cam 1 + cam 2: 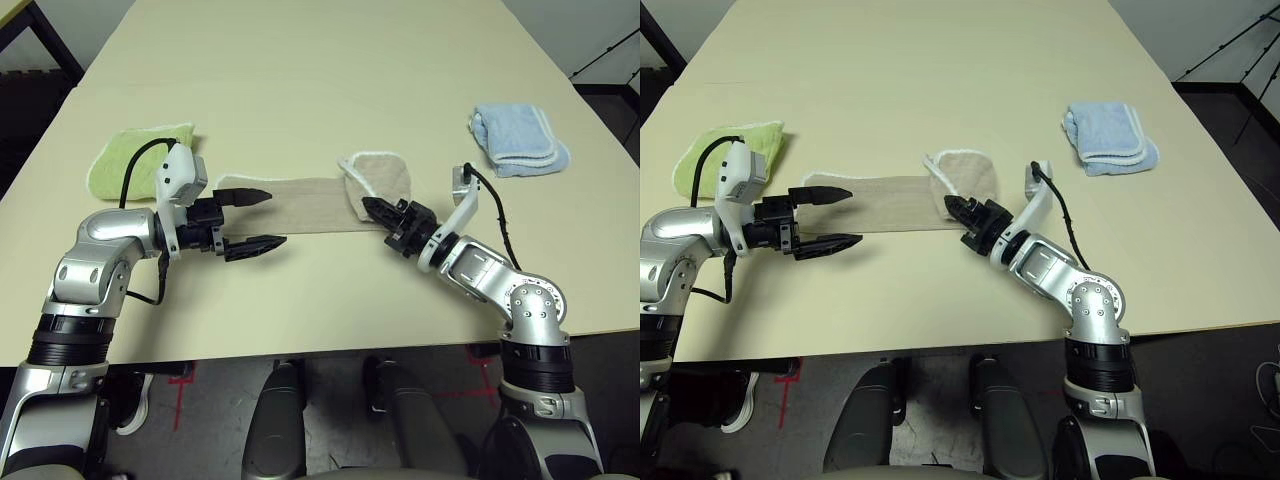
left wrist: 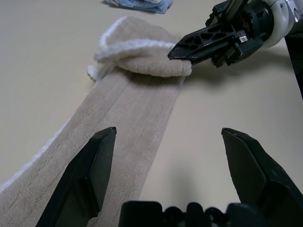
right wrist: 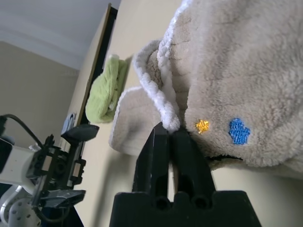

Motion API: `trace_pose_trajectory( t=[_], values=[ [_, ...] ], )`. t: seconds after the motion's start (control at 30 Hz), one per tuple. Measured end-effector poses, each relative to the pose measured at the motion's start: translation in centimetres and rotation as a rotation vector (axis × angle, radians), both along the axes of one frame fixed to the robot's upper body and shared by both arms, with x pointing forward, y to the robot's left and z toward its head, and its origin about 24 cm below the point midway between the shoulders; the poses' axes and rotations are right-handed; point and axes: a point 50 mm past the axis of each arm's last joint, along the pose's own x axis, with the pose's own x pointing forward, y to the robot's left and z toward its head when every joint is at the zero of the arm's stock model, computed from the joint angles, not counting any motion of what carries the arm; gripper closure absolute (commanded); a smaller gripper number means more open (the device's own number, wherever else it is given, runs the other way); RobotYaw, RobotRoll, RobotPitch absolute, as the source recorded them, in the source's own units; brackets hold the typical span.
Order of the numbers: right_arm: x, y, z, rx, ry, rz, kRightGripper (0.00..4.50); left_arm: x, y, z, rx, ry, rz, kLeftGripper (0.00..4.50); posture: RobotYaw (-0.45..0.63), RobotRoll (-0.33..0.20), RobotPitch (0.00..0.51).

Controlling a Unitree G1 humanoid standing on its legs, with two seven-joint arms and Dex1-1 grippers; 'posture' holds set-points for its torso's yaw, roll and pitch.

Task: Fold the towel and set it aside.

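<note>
The beige towel lies as a long strip across the middle of the table. Its right end is folded back over itself, white trim showing, with a blue dot on the pile. My right gripper is shut on the front edge of that folded end, its fingertips pinching the trim. At the strip's left end my left gripper stands open. One of its fingers is over the towel and the other is over bare table just in front of it.
A light green folded towel lies at the left, behind my left wrist. A light blue folded towel lies at the far right. Bare tabletop stretches behind the beige strip and in front of it up to the near edge.
</note>
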Motion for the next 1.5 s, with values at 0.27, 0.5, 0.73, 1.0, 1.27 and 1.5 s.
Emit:
trace_pose_trajectory(
  t=[0.27, 0.5, 0.73, 1.0, 1.27, 1.5],
  values=[
    [0.1, 0.1, -0.4, -0.009, 0.013, 0.012, 0.3, 0.0, 0.0, 0.0, 0.0, -0.001, 0.0, 0.0, 0.18, 0.0, 0.194],
    [0.2, 0.0, 0.2, -0.006, -0.004, 0.031, 0.02, 0.0, -0.1, 0.0, -0.002, -0.003, 0.0, 0.0, 0.17, 0.0, 0.196],
    [0.5, 0.7, 4.5, 0.053, -0.139, 0.107, 0.02, 0.1, -0.3, 0.0, -0.012, -0.011, -0.006, 0.0, 0.17, 0.0, 0.194],
    [0.0, 1.2, 4.6, 0.06, -0.135, 0.145, 0.02, 0.3, -0.4, 0.2, -0.013, -0.021, -0.008, 0.0, 0.17, 0.0, 0.192],
    [-0.6, 2.3, 1.0, 0.0, 0.013, 0.188, 0.02, 0.3, -0.4, 0.2, -0.013, -0.022, -0.009, 0.0, 0.19, 0.0, 0.189],
    [-0.4, 2.6, -0.2, -0.03, 0.071, 0.189, 0.02, 0.2, -0.4, 0.3, -0.012, -0.025, -0.007, 0.0, 0.19, 0.0, 0.188]
  ],
)
